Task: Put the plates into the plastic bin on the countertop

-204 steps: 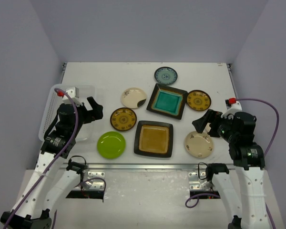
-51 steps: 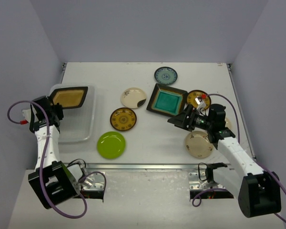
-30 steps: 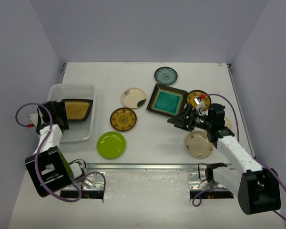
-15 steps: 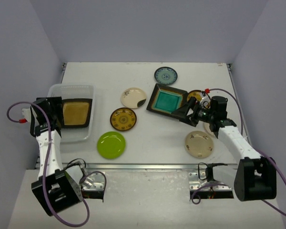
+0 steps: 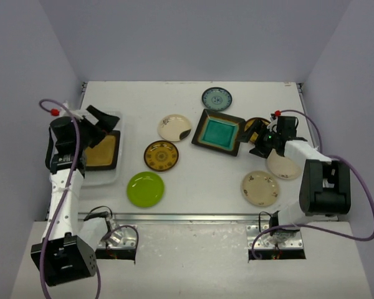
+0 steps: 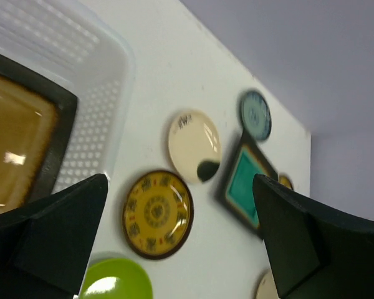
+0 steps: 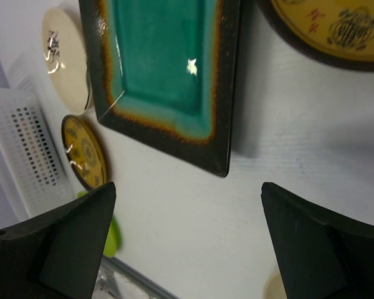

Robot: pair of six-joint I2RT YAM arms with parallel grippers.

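Observation:
The amber square plate (image 5: 103, 151) lies flat in the plastic bin (image 5: 75, 118) at the countertop's left. My left gripper (image 5: 98, 118) is open and empty above the bin's far side. In the left wrist view the gripper (image 6: 179, 182) looks over the amber plate (image 6: 15, 152) and the bin wall (image 6: 103, 106). The teal square plate (image 5: 219, 131) sits mid-table. My right gripper (image 5: 254, 136) is open and empty at its right corner, covering part of a brown-yellow plate (image 5: 262, 123). In the right wrist view the gripper (image 7: 188, 187) is just short of the teal plate (image 7: 168, 68).
Loose round plates: blue patterned (image 5: 216, 98), cream (image 5: 174, 127), brown-yellow (image 5: 161, 156), lime green (image 5: 145, 189), cream (image 5: 260, 188), cream (image 5: 285, 167) beside my right arm. A metal rail (image 5: 187, 218) runs along the near edge. Walls stand on three sides.
The amber plate has gone down flat into the bin. My left gripper has let it go and moved up and back. My right gripper moved down, to the teal plate's right corner.

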